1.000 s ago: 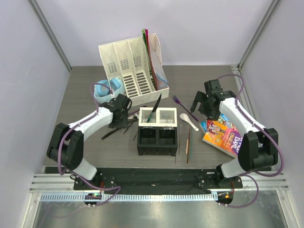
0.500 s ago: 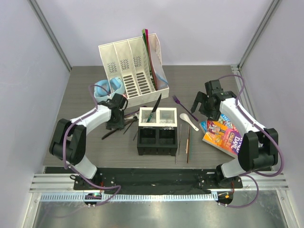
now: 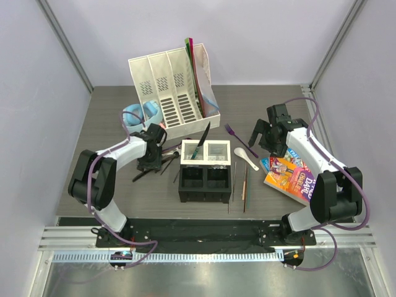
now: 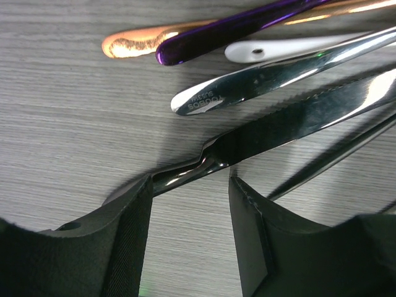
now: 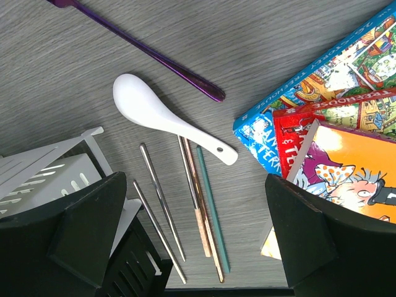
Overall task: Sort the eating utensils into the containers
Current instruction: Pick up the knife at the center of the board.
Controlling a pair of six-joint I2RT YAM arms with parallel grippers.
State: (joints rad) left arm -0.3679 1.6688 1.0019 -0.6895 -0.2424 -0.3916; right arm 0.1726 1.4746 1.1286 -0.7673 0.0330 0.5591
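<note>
- Grey wood-grain table (image 3: 266, 102), mid frame.
- Upper centre: white file organiser (image 3: 167, 93), w/ light-blue basket of blue cloth at its left.
- Centre: 4-cell caddy (image 3: 205, 170), w/ cutlery pile (image 3: 143, 174) at its left.
- Right of caddy: purple fork (image 3: 238, 137), white spoon (image 3: 242, 153), chopsticks (image 3: 244, 185), books (image 3: 288, 175).

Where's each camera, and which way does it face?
Top external: overhead, from the near edge, looking down on the grey table; left arm and right arm show.
Left wrist: on the left arm, looking down at a black serrated knife; open left claw shows.
Right wrist: on the right arm, looking down at a white ceramic soup spoon; open right claw shows.
Shared: top view shows that spoon.
</note>
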